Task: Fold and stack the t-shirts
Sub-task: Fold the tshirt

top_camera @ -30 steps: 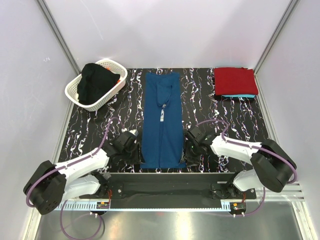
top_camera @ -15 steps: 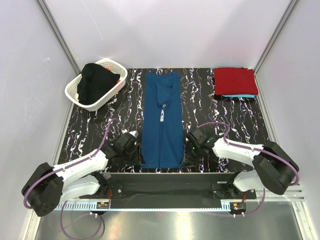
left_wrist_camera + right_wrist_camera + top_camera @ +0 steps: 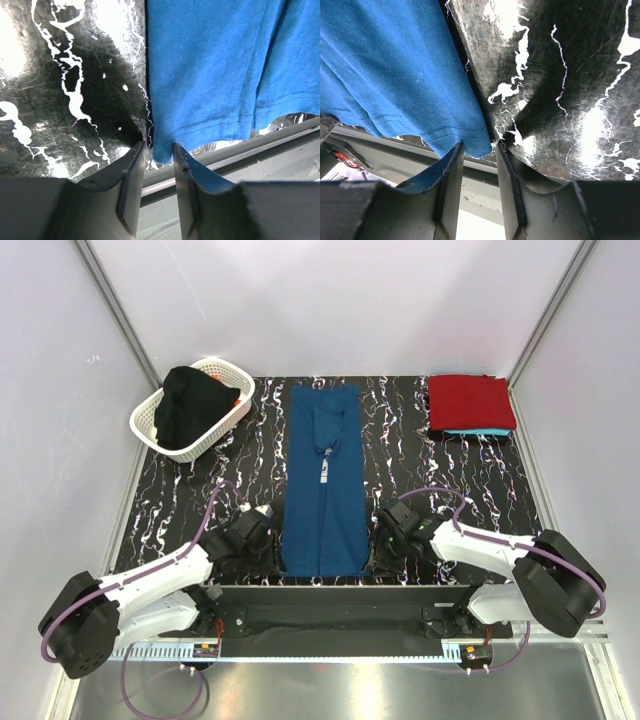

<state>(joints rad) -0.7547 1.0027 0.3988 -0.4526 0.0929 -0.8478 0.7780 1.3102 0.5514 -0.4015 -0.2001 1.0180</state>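
Both arms have pulled back toward their bases over the last second. The left gripper (image 3: 157,146) now sits at the near-left corner of the navy blue t-shirt (image 3: 322,480); a moment ago it was further up along that edge. Its jaws stand apart, one fingertip on bare table (image 3: 420,470) just outside the cloth, the other on the shirt side, with the hem corner poking into the gap between them. Nothing is pinched yet.

The right gripper (image 3: 480,145) mirrors it. It has slid back to the near-right corner, and that corner lies right at the mouth of its parted jaws, which are not clamped on it.

The shirt itself has not shifted. It still runs as a long folded strip away from both grippers, between them, with its near hem at the table's edge rail.

Far ahead of the right gripper and out to its right, the red t-shirt (image 3: 470,400) stays folded on top of the turquoise t-shirt (image 3: 478,431). Far ahead of the left gripper and to its left, the white basket (image 3: 238,408) still holds a black cloth (image 3: 190,405).
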